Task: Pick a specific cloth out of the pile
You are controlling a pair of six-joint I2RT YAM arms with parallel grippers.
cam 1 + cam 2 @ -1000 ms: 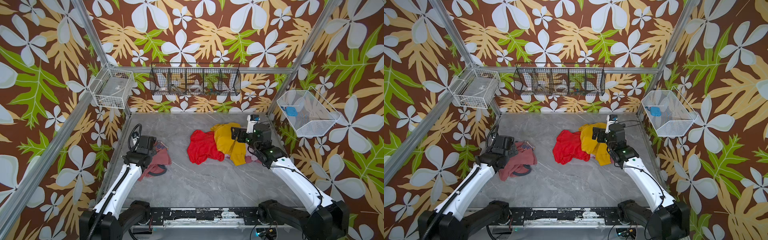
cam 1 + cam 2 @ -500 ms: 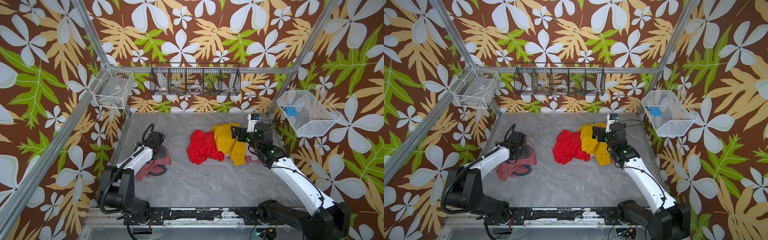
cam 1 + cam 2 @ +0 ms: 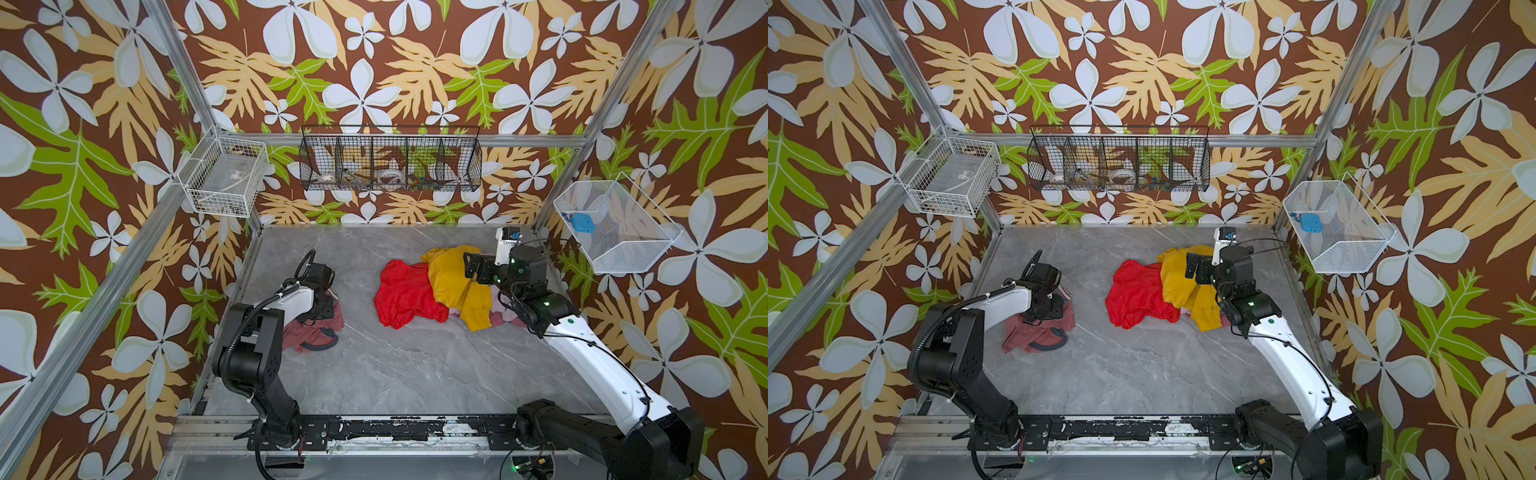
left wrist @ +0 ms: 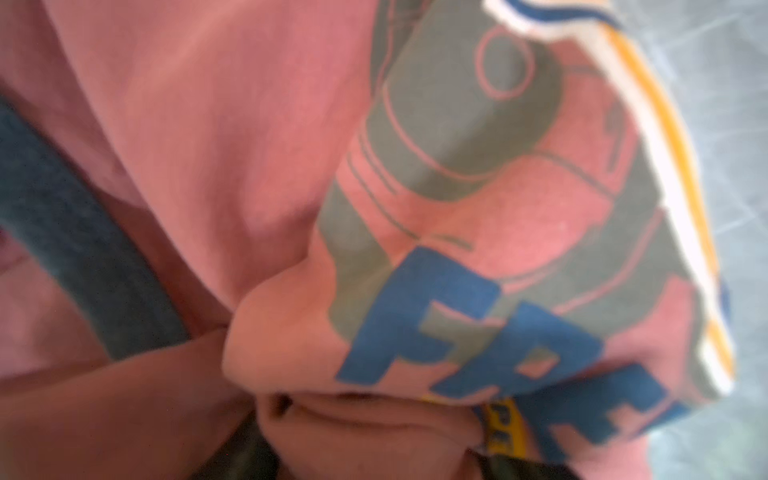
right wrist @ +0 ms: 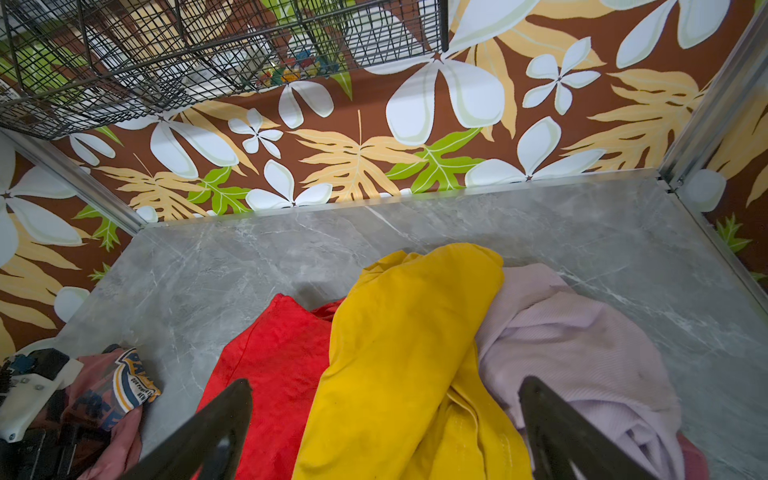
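Lying crumpled on the left side of the grey marbled surface [image 3: 415, 365], the cloth [image 3: 316, 336] sits well apart from the pile [image 3: 432, 286] in both top views [image 3: 1038, 332]. It is a dusty rose-pink T-shirt, bunched into soft folds, with a dark grey band [image 4: 75, 232] curving along one edge. Up close, though blurred, its chest shows blocky blue letters [image 4: 478, 340] over a grey-green drawing, and a white-and-orange stripe [image 4: 673, 166] runs along the fold beside bare surface. The left end effector [image 3: 323, 301] is pressed down onto the far part of the cloth. Its jaws are hidden under the wrist and fabric fills its own camera, so I cannot tell whether it grips. The pile on the right is made of a bright red garment [image 3: 405, 295], a mustard yellow garment [image 3: 453, 274] draped over it, and a pale lilac garment [image 5: 561, 332] tucked against the yellow. The right end effector [image 5: 384, 386] hangs over the pile with its fingers [image 5: 216, 424] spread wide, holding nothing.
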